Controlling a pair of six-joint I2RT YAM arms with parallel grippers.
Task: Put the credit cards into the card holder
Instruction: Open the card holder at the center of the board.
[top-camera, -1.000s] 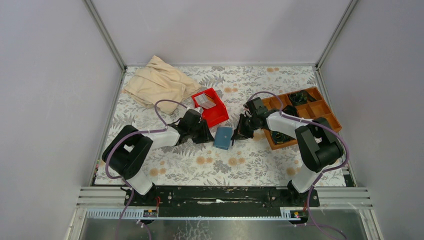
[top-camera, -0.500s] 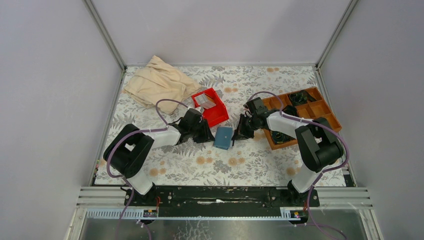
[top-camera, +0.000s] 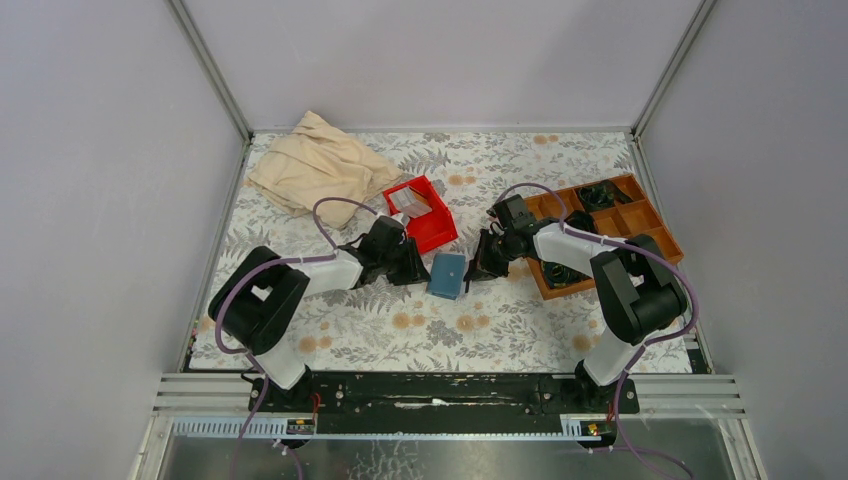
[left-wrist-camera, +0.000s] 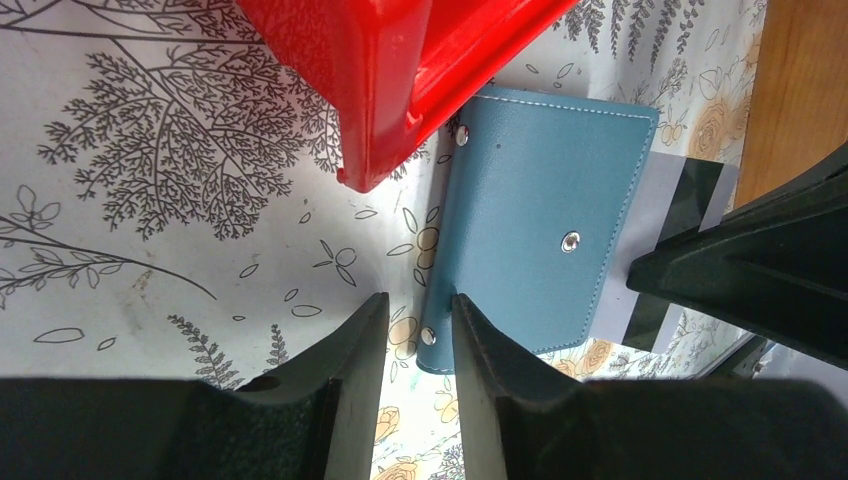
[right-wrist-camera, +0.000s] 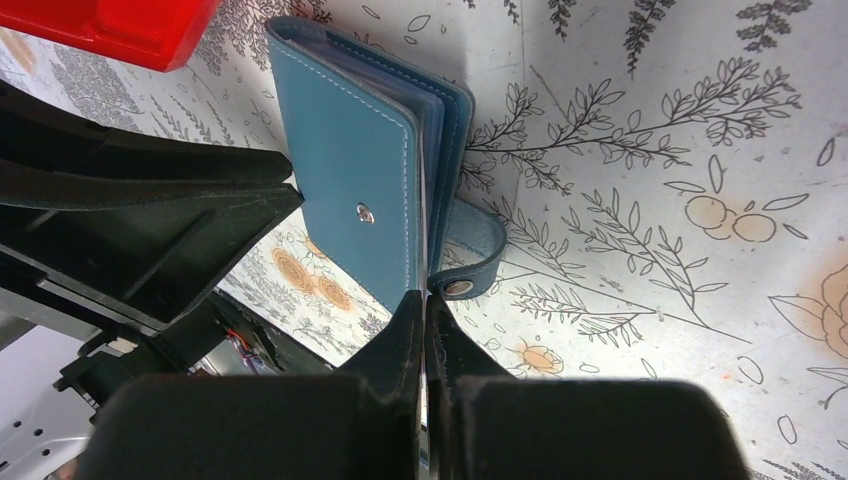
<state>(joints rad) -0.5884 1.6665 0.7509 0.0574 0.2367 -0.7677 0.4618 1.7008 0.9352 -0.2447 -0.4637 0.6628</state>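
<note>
The right gripper (right-wrist-camera: 425, 300) is pressing its jaws together on the thin edge of a card (left-wrist-camera: 665, 215), pale grey with a dark stripe. The card is sticking out from inside the wallet (right-wrist-camera: 345, 180) on that side. The left gripper (left-wrist-camera: 418, 315) is keeping its jaws a little apart, and the wallet's opposite corner is showing in the gap between them.

The wallet is lying on the table (top-camera: 480, 330) between the two grippers, its snap strap hanging loose. Seen from above, a red bin (left-wrist-camera: 400, 60) is sitting at the wallet's 11 o'clock, one corner just beside it, with pale cards (top-camera: 408, 203) inside. A wooden tray (top-camera: 613, 219) is lying at 3 o'clock, beyond the right arm. A crumpled cloth (top-camera: 315, 165) is resting at 10 o'clock, well apart.
</note>
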